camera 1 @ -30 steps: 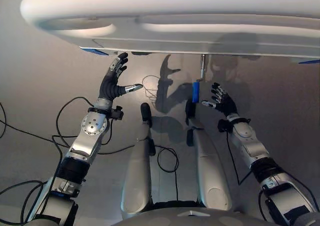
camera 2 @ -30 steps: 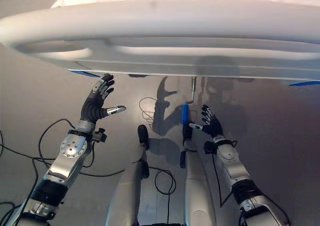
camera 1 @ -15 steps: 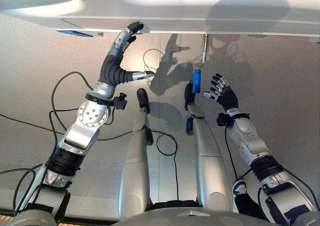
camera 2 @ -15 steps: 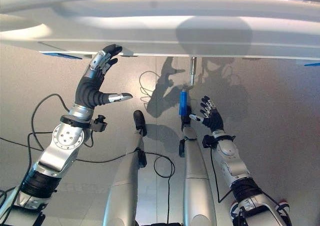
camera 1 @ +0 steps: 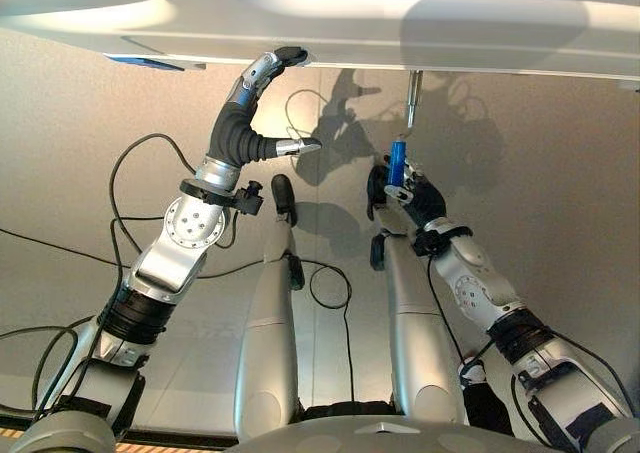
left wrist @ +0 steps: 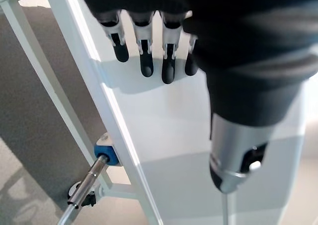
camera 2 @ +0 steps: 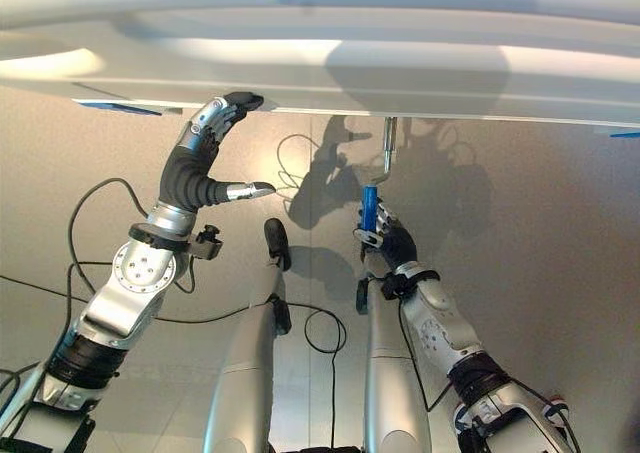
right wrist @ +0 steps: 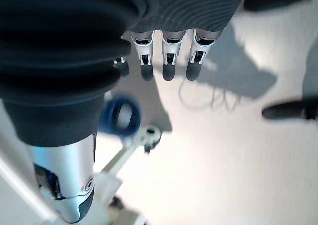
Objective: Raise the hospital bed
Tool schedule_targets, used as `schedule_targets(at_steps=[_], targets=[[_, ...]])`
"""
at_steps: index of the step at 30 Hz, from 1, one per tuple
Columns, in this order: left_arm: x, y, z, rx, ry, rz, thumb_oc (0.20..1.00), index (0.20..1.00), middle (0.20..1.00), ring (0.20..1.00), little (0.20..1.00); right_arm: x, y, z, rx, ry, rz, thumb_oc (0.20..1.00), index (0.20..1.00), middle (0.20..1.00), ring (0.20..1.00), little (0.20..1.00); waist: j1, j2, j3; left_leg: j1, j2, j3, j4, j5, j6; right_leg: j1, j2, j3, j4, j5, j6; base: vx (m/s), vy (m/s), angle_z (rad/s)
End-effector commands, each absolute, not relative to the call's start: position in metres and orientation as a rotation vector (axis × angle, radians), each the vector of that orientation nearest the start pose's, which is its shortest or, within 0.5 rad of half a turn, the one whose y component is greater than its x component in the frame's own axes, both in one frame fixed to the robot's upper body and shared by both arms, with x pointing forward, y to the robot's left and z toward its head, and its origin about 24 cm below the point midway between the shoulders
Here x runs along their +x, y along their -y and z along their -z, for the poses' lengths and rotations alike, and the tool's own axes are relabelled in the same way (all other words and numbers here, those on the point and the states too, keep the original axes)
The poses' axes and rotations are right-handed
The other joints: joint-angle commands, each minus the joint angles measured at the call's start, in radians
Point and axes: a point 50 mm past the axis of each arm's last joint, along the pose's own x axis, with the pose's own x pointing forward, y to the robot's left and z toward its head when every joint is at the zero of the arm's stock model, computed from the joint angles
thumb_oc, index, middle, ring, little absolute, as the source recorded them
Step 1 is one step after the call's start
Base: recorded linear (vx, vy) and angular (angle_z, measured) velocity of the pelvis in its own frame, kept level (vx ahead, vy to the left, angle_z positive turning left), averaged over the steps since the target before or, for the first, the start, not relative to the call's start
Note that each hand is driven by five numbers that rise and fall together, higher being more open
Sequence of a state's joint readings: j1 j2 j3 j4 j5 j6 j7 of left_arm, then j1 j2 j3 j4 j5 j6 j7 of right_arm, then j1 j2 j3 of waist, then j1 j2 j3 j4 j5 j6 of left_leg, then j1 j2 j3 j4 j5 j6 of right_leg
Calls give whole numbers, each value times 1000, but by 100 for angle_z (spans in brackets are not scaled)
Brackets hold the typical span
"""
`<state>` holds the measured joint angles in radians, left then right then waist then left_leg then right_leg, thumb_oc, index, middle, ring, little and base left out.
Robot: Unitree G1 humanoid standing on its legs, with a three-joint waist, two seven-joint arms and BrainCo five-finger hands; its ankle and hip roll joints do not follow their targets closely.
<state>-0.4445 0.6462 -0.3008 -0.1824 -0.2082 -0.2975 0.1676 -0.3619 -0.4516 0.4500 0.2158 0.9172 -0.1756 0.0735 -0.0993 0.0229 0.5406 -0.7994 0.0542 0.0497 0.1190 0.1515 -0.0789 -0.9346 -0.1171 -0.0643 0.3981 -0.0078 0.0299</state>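
Overhead, bed frame point(camera 1: 400, 13); left hand point(camera 1: 262, 73) spread on it — right hand point(camera 1: 415, 195) open beside blue crank handle point(camera 1: 397, 161).

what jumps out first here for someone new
The white bed frame spans the top of the eye views, with the left hand reaching up so its fingers are at the end board's outer face. Below it hangs a crank with a blue handle, and the right hand is right at it.

1. A plain grey floor point(camera 1: 90, 123) lies beneath everything, smooth and lit from above.
2. Dark shadows point(camera 1: 450, 153) fall on the floor near the middle, by the far edge.
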Motion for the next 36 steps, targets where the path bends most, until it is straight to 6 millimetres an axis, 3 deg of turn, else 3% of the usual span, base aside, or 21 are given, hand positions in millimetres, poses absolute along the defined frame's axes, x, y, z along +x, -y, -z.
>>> schedule_targets(at_steps=[1, 11, 20, 36], targets=[[259, -138, -234, 387, 939, 351, 1000, 1000, 1000, 1000, 1000, 300, 127, -91, 410, 71, -508, 1000, 1000, 1000, 1000, 1000, 3, -39, -21, -31, -27, -9, 143, -106, 4, 65, -26, 4, -168, 120, 123, 0, 0, 0], [254, -136, -235, 385, 953, 353, 1000, 1000, 1000, 1000, 1000, 295, 125, -108, 402, 82, -606, 1000, 1000, 1000, 1000, 1000, 7, -42, -21, -25, -26, -8, 132, -106, 5, 72, -27, -4, -179, 122, 127, 0, 0, 0], [254, -133, -236, 364, 955, 354, 1000, 1000, 1000, 1000, 1000, 304, 127, -110, 384, 86, -571, 1000, 1000, 1000, 1000, 1000, 8, -36, -21, -27, -28, -10, 128, -105, 6, 70, -29, -5, -183, 124, 127, 0, 0, 0], [251, -125, -236, 342, 968, 387, 1000, 1000, 1000, 1000, 1000, 297, 125, -129, 347, 129, -665, 1000, 1000, 1000, 1000, 1000, 8, -35, -21, -23, -26, -16, 118, -103, 8, 76, -27, -13, -186, 120, 127, 0, 0, 0]])
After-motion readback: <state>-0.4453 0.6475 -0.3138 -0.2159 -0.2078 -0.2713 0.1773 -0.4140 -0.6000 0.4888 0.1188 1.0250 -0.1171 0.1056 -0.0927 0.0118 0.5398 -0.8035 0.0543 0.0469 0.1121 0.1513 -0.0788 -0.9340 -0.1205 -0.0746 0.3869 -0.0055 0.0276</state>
